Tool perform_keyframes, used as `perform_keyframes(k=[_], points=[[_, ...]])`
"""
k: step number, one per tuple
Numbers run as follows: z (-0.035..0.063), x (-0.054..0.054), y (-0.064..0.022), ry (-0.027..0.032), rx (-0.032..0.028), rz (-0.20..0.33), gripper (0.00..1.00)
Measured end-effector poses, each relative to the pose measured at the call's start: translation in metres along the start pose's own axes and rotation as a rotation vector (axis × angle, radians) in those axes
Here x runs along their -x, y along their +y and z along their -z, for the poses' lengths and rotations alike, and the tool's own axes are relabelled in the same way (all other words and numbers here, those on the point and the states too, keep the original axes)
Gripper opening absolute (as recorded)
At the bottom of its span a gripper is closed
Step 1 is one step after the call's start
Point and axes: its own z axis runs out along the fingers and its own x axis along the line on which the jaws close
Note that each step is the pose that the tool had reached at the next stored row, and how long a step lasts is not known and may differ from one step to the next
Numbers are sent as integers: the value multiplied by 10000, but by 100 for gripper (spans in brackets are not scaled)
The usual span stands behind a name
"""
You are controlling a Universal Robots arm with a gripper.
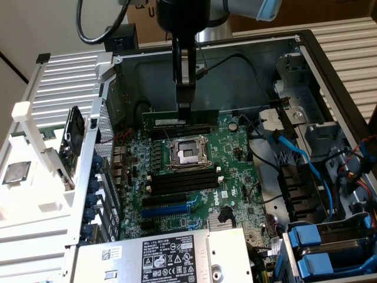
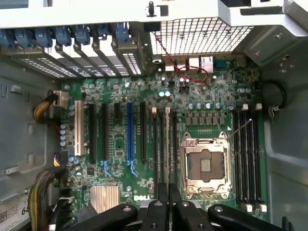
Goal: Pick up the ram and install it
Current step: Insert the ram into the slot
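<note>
The end effector point(image 1: 185, 109) pinched the ram point(image 1: 168, 121) on edge over the memory slots point(image 1: 197, 132) — it likely wanted holding level, parallel to its slot, then even pressure.

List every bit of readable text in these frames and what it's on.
"DELL": white print on the motherboard.
"DELL": top corner of the power supply label; its other lines are too small to read.
Pale label on the ram: too small to read.
</note>
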Motion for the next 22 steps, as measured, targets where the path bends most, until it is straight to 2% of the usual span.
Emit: perform_keyframes(k=[2, 3, 7, 8, 9, 11, 13, 16, 18, 19, 22], points=[[-45, -1, -45, -3, 1, 0, 13], [-155, -29, -56, -14, -52, 1, 13], [-198, -35, 29, -25, -237, -7, 13], [-206, -36, 51, -29, -296, -9, 13], [-213, -37, 70, -37, -385, -13, 13], [-227, -36, 76, -44, -516, -20, 13], [-241, -31, 75, -49, -596, -23, 13], [-272, -29, 81, -64, -695, -27, 13], [-299, -28, 92, -90, -723, -28, 13], [-318, -28, 103, -151, -751, -29, 13], [-354, -32, 114, -233, -794, -28, 13]])
